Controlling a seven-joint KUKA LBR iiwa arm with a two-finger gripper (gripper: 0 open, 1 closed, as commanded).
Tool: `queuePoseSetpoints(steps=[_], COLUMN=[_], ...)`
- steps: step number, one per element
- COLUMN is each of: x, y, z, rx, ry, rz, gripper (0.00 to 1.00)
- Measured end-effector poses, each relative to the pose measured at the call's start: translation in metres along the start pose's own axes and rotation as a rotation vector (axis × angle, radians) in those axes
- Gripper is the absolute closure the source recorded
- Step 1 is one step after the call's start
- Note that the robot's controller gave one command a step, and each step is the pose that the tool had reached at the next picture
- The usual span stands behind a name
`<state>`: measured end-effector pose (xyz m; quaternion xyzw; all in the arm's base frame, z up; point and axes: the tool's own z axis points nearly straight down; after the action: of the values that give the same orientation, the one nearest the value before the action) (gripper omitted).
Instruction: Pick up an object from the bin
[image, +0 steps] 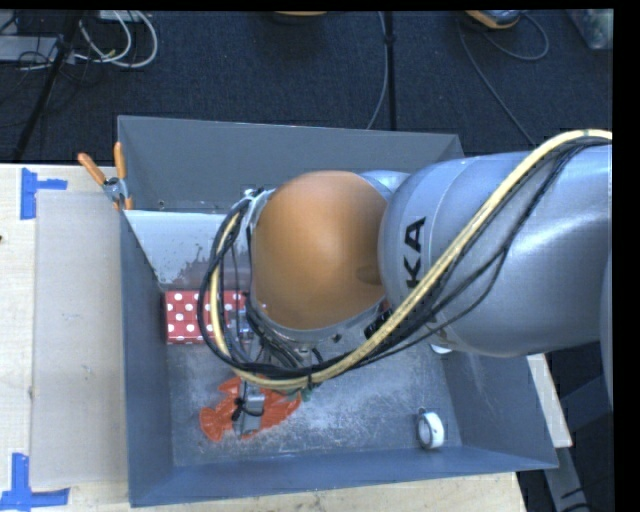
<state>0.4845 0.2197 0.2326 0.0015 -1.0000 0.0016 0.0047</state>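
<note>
- Orange-red crumpled thing (218, 421): a flat, irregular piece with ragged edges. It is found on the floor of the bin, in the near-left part, close to the front wall and a little in from the left wall.
- Gripper (248, 404): a grey tip is seen directly over the middle of the orange-red crumpled thing, with orange-red material showing to its left and right. Whether the tip presses on the piece or hangs just above it cannot be told. Whether the gripper is open or closed cannot be told either, as its end is looked down on from above and partly masked by the wrist.
- Red box (187, 316): red with white dots, set against the left side of the floor, just beyond the orange-red crumpled thing and apart from it. Its right part is crossed by the robot's cables.
- White ring (430, 430): a small round item lying in the near-right part of the floor, well apart from the gripper and from the other two things.
- Orange cover (320, 245): a rounded dome fixed at the wrist, placed above the middle of the bin and hiding much of the floor.
- Cables (212, 290): black and yellow loops hung round the left and lower side of the orange cover and carried back along the arm.
- Arm (510, 270): grey, entered from the right, with part of its lettering visible beside the orange cover.
- Bin (300, 150): grey metal, with sloped walls; the floor is marked with pale scuffs.
</note>
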Motion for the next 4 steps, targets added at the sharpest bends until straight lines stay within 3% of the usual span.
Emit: queuePoseSetpoints(steps=[1,2,3,4], x=[-0.002,-0.004,-0.005,-0.012], y=[-0.001,-0.020,-0.058,-0.057], z=[-0.005,0.042,0.091,0.128], rx=[-0.002,-0.004,-0.002,0.000], ry=[-0.007,-0.010,-0.005,-0.006], rz=[0.004,-0.052,-0.018,-0.115], gripper=[0.00,0.00,0.00,0.00])
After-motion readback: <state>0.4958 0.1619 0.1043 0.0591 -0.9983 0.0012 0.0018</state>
